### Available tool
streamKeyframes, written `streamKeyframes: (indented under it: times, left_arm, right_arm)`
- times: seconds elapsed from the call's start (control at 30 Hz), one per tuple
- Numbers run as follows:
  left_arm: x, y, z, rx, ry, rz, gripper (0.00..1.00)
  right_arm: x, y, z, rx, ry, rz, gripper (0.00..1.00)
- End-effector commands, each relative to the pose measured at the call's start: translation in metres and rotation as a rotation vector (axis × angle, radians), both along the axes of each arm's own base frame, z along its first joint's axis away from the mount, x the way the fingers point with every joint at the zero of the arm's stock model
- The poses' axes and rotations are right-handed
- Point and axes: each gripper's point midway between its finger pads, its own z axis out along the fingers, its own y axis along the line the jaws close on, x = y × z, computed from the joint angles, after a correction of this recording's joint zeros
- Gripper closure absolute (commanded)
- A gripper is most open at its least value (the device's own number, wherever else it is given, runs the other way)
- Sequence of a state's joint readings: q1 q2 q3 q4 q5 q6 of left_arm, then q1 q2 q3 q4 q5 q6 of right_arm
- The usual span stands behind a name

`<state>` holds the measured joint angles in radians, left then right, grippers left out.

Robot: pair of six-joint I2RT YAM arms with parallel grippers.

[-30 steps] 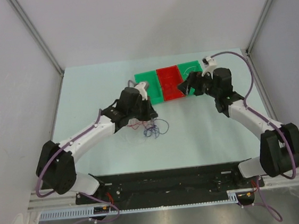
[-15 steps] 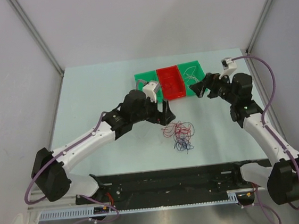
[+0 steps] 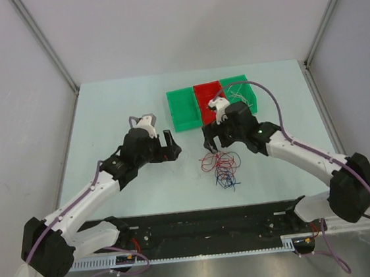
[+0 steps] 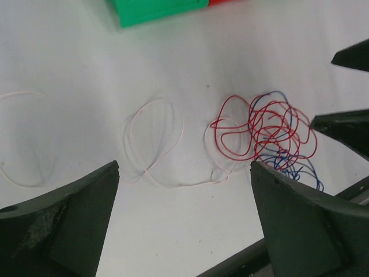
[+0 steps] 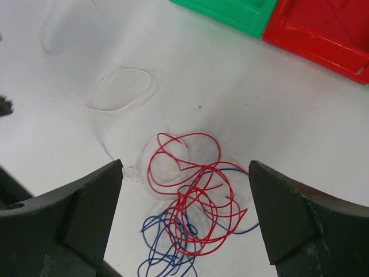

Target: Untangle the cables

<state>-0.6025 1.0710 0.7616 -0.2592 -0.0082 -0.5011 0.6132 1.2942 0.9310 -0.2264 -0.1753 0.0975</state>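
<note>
Finds the cables (image 3: 222, 166) in the top view as a red and blue tangle just right of the frame's middle, flat on the table (image 3: 116, 112). Puts the right gripper (image 3: 211, 145) at the tangle's upper left edge, spread wide, holding nothing. Puts the left gripper (image 3: 174, 146) further left, apart from the tangle, also spread and bare. Sees, from the right wrist, red loops low in the middle between the two fingers (image 5: 75, 213), blue below, thin white loops at upper left. Sees, from the left wrist, the tangle at right, white loops mid-frame. Shows green and red trays (image 3: 183, 109) above.
</note>
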Motion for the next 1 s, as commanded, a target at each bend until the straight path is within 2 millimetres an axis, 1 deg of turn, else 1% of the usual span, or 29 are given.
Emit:
streamKeyframes:
  times: [0.0, 0.03, 0.07, 0.1, 0.13, 0.17, 0.2, 0.23, 0.27, 0.3, 0.33, 0.37, 0.4, 0.47, 0.5, 0.53, 0.57, 0.6, 0.63, 0.67, 0.7, 0.73, 0.77, 0.8, 0.83, 0.87, 0.93, 0.97]
  left_arm:
    - [-0.007, 0.010, -0.017, 0.010, 0.063, 0.051, 0.00]
    - [-0.007, 0.011, -0.021, 0.015, 0.069, 0.058, 0.00]
    - [-0.007, 0.012, -0.022, 0.018, 0.072, 0.067, 0.00]
    - [-0.007, 0.013, -0.026, 0.023, 0.083, 0.075, 0.00]
    - [-0.006, 0.013, -0.028, 0.027, 0.086, 0.076, 0.00]
    - [-0.006, 0.013, -0.029, 0.029, 0.090, 0.075, 0.00]
    - [-0.006, 0.012, -0.030, 0.031, 0.094, 0.076, 0.00]
    - [-0.006, 0.012, -0.034, 0.036, 0.107, 0.074, 0.00]
    - [-0.006, 0.011, -0.036, 0.038, 0.113, 0.072, 0.00]
    - [-0.007, 0.011, -0.038, 0.039, 0.122, 0.076, 0.00]
    - [-0.006, 0.011, -0.041, 0.044, 0.131, 0.075, 0.00]
    - [-0.006, 0.011, -0.043, 0.048, 0.136, 0.075, 0.00]
    - [-0.006, 0.010, -0.045, 0.049, 0.141, 0.077, 0.00]
    - [-0.005, 0.009, -0.045, 0.049, 0.145, 0.077, 0.00]
    - [-0.005, 0.010, -0.046, 0.056, 0.144, 0.075, 0.00]
    - [-0.003, 0.009, -0.043, 0.056, 0.135, 0.074, 0.00]
    - [-0.001, 0.008, -0.041, 0.058, 0.132, 0.069, 0.00]
    - [-0.001, 0.006, -0.039, 0.059, 0.123, 0.053, 0.00]
    - [0.002, 0.004, -0.033, 0.053, 0.112, 0.048, 0.00]
    - [0.004, 0.002, -0.029, 0.051, 0.103, 0.040, 0.00]
    - [0.006, 0.001, -0.030, 0.059, 0.101, 0.032, 0.00]
    - [0.009, -0.002, -0.024, 0.052, 0.088, 0.027, 0.00]
    - [0.010, -0.003, -0.023, 0.053, 0.085, 0.020, 0.00]
    - [0.011, -0.005, -0.025, 0.060, 0.088, 0.005, 0.00]
    - [0.012, -0.011, -0.021, 0.043, 0.083, -0.019, 0.00]
    - [0.013, -0.014, -0.020, 0.040, 0.082, -0.030, 0.00]
    - [0.016, -0.022, -0.017, 0.029, 0.077, -0.061, 0.00]
    - [0.018, -0.024, -0.016, 0.025, 0.076, -0.071, 0.00]
  right_arm:
    - [0.004, -0.020, -0.018, -0.365, 0.046, -0.101, 0.08]
    - [0.002, -0.022, -0.027, -0.426, 0.071, -0.127, 0.09]
    - [0.003, -0.028, -0.042, -0.528, 0.086, -0.175, 0.10]
    - [-0.005, -0.039, -0.052, -0.585, 0.149, -0.228, 0.12]
    - [-0.003, -0.039, -0.051, -0.604, 0.161, -0.262, 0.13]
    - [-0.004, -0.044, -0.060, -0.647, 0.185, -0.286, 0.15]
    - [-0.006, -0.047, -0.062, -0.655, 0.206, -0.305, 0.16]
    - [-0.008, -0.043, -0.065, -0.627, 0.229, -0.321, 0.17]
    - [-0.005, -0.039, -0.067, -0.588, 0.250, -0.332, 0.18]
    - [-0.005, -0.034, -0.070, -0.552, 0.276, -0.327, 0.24]
    - [-0.010, -0.021, -0.074, -0.497, 0.325, -0.286, 0.27]
    - [-0.008, -0.017, -0.075, -0.473, 0.332, -0.280, 0.31]
    - [-0.008, -0.015, -0.079, -0.473, 0.342, -0.282, 0.42]
    - [-0.007, -0.016, -0.081, -0.464, 0.355, -0.305, 0.57]
    - [-0.005, -0.017, -0.079, -0.453, 0.354, -0.311, 0.72]
    - [-0.007, -0.017, -0.077, -0.446, 0.359, -0.305, 0.80]
    - [-0.004, -0.014, -0.072, -0.427, 0.342, -0.292, 0.87]
    - [-0.003, -0.011, -0.066, -0.405, 0.332, -0.279, 0.99]
    - [-0.003, -0.005, -0.052, -0.352, 0.313, -0.255, 1.00]
    - [0.003, 0.002, -0.040, -0.301, 0.277, -0.239, 1.00]
    - [0.005, 0.008, -0.030, -0.268, 0.246, -0.215, 1.00]
    - [0.006, 0.013, -0.005, -0.203, 0.189, -0.191, 1.00]
    - [0.012, 0.021, 0.014, -0.151, 0.127, -0.173, 1.00]
    - [0.012, 0.023, 0.030, -0.121, 0.073, -0.155, 1.00]
    - [0.011, 0.028, 0.047, -0.086, 0.026, -0.139, 1.00]
    - [0.011, 0.031, 0.081, -0.006, -0.057, -0.127, 1.00]
    - [0.008, 0.033, 0.112, 0.061, -0.137, -0.093, 1.00]
    - [0.003, 0.032, 0.143, 0.132, -0.210, -0.080, 1.00]
